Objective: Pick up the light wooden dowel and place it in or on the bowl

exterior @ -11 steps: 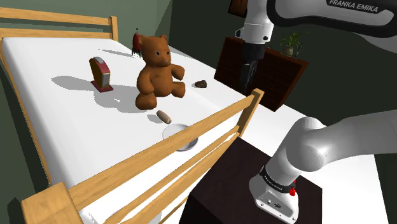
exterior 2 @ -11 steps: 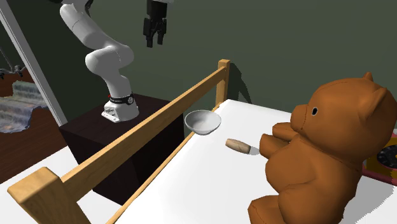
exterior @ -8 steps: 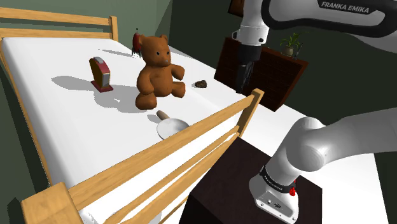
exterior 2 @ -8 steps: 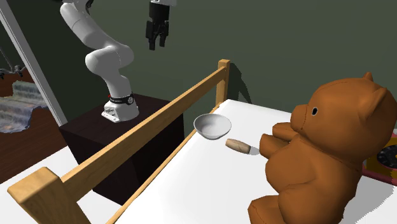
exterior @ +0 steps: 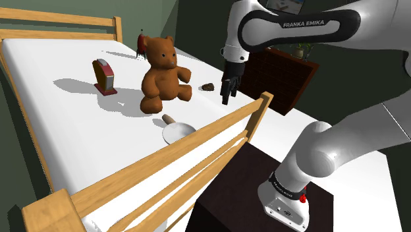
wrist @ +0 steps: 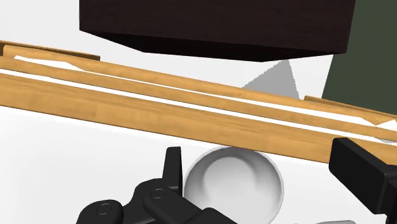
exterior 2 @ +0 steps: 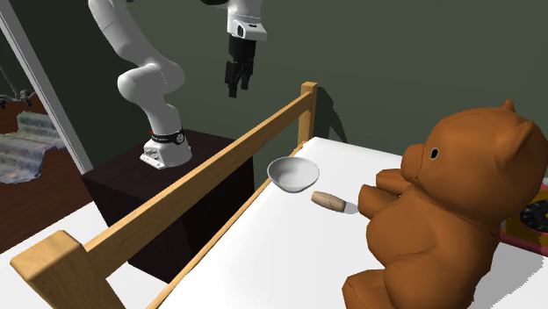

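A short light-brown dowel (exterior: 169, 120) (exterior 2: 329, 201) lies on the white bed, between the teddy bear and the bowl. The white bowl (exterior: 178, 132) (exterior 2: 292, 174) (wrist: 234, 184) sits upright close beside it, just inside the wooden side rail. My black gripper (exterior: 226, 100) (exterior 2: 234, 88) (wrist: 261, 159) hangs open and empty in the air. It is above the bed's edge, higher than the bowl and off to the shoulder view's right of it. In the wrist view the bowl lies between the spread fingers, far below them.
A big brown teddy bear (exterior: 163, 74) (exterior 2: 448, 211) sits beyond the dowel. The wooden bed rail (exterior: 197, 145) (exterior 2: 193, 189) (wrist: 159, 108) runs between the stand (exterior: 257, 191) and the bowl. A red object (exterior: 104, 76) and a small dark object (exterior: 208, 86) lie farther off. A dark dresser (exterior: 280, 72) stands behind.
The arm has swung the gripper down and toward the bed, to the shoulder view's left. Early on, the bowl slid a little closer to the dowel and has since stayed put.
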